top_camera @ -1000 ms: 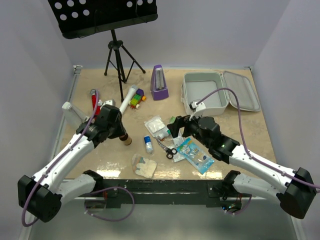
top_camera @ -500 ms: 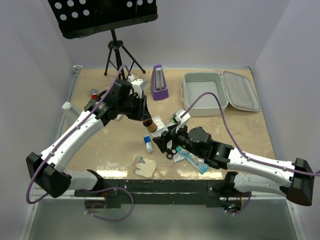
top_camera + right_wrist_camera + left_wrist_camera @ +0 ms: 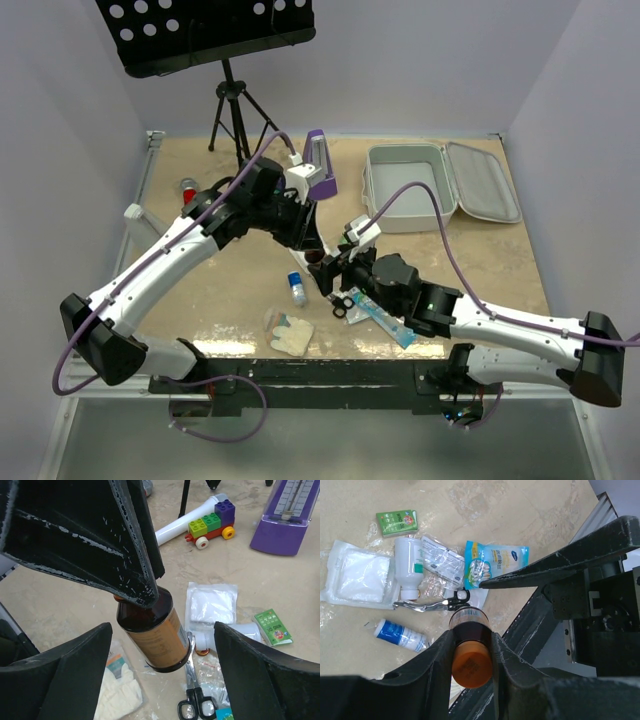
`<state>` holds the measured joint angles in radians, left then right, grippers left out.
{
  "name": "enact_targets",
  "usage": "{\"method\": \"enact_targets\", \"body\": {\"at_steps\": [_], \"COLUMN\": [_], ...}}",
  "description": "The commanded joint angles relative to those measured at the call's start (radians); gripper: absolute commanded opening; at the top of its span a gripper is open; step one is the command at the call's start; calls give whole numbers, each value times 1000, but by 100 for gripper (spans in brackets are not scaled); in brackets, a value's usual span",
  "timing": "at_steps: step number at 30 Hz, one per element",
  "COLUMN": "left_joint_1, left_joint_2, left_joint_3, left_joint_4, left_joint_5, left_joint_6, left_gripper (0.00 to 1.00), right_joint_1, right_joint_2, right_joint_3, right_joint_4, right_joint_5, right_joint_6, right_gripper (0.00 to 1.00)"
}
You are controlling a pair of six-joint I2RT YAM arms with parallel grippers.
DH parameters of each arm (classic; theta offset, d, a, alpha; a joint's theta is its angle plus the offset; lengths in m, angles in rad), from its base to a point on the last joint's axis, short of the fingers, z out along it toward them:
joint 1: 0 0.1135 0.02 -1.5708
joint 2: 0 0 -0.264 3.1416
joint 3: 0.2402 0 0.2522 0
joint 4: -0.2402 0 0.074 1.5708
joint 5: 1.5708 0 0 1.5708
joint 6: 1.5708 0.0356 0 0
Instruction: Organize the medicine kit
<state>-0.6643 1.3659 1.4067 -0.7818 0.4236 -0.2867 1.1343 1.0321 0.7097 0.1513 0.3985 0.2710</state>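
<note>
Jaws clamped on brown bottle (image 3: 152,630) at left gripper (image 3: 471,639), gaping either side of it at right gripper (image 3: 162,627); medicine kit (image 3: 372,190) at 2 o'clock, right arm nearer.

your top view looks down from above and behind the arm bases, wide enough to hold the whole table (image 3: 240,290); only it shows the medicine kit (image 3: 405,185). the left wrist camera sits close over the brown bottle (image 3: 470,652), facing down at the tabletop. the right wrist camera looks low across the table toward the purple metronome (image 3: 290,517). all three share the bottle and the scissors (image 3: 340,303).
</note>
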Motion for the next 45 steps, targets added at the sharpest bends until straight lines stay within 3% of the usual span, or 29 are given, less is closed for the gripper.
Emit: {"method": "enact_targets", "body": {"at_steps": [1,10,20,26,30,33,38,41,45], "left_joint_1": [-3,-6,-8,-6,0,17,45,55,80], "left_joint_2": [-11,-8,-5,5,30,29,24,-14,-166], "left_joint_3": [66,72,75,141,218,236,239,209,63], "left_joint_4": [24,35,52,75,49,61,102,107,183], "left_joint_5": [50,61,66,49,-2,-54,-106,-291,-524], "left_joint_6": [17,4,-11,-55,-36,-45,-91,-140,-164], "left_gripper": [0,0,0,24,46,55,61,61,60], "right_joint_1": [5,7,7,7,7,7,5,-17,-244], "right_joint_2": [28,39,40,6,-33,-69,-112,-132,-98], "right_joint_3": [59,40,34,28,20,13,13,16,34], "right_joint_4": [42,76,82,68,53,39,17,4,4], "right_joint_5": [45,10,-21,-44,-46,-47,-30,49,-15], "right_joint_6": [-30,-16,-7,14,40,57,71,135,318], "right_gripper": [82,68,44,37,36,35,34,37,38]}}
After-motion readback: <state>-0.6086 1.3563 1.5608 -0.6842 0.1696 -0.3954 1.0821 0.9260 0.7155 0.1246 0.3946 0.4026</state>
